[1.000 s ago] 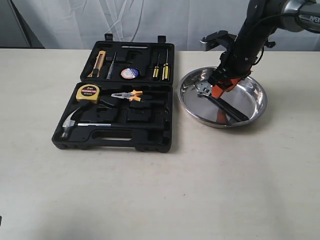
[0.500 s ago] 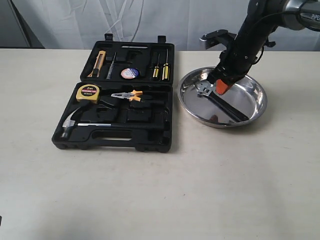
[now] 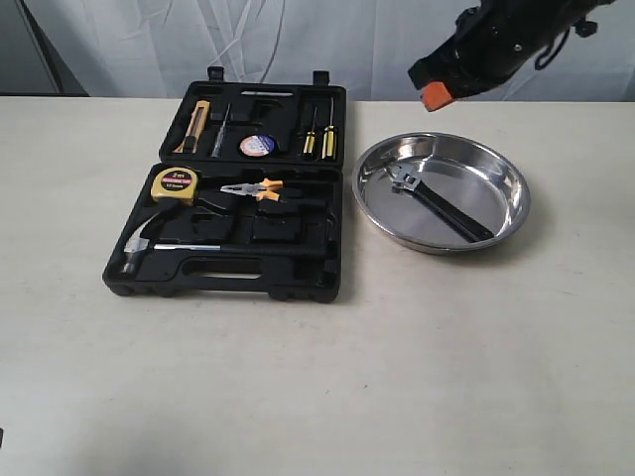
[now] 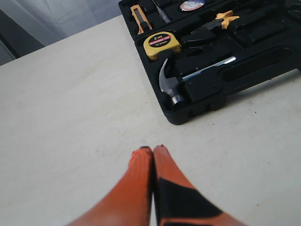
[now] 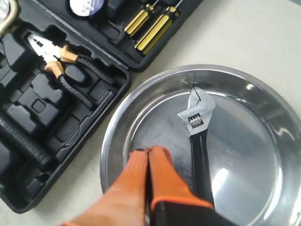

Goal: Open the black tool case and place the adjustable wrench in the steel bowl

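The black tool case (image 3: 238,198) lies open on the table, lid flat behind its base. The adjustable wrench (image 3: 437,203) rests inside the steel bowl (image 3: 506,223), silver head toward the case, black handle slanting toward the bowl's front right. In the right wrist view the wrench (image 5: 197,127) lies flat in the bowl (image 5: 117,141). My right gripper (image 3: 434,96) hangs high above the bowl's far rim, shut and empty, its tips (image 5: 149,151) pressed together. My left gripper (image 4: 153,149) is shut over bare table, apart from the case (image 4: 235,80); the exterior view does not show it.
The case holds a yellow tape measure (image 3: 175,183), orange-handled pliers (image 3: 253,188), a hammer (image 3: 149,243), screwdrivers (image 3: 319,134), a utility knife (image 3: 196,124) and a tape roll (image 3: 257,146). A pale curtain hangs behind the table's far edge.
My right gripper has let go of the wrench, shut, and risen from inside the bowl to well above its far rim. The wrench stays lying in the bowl.
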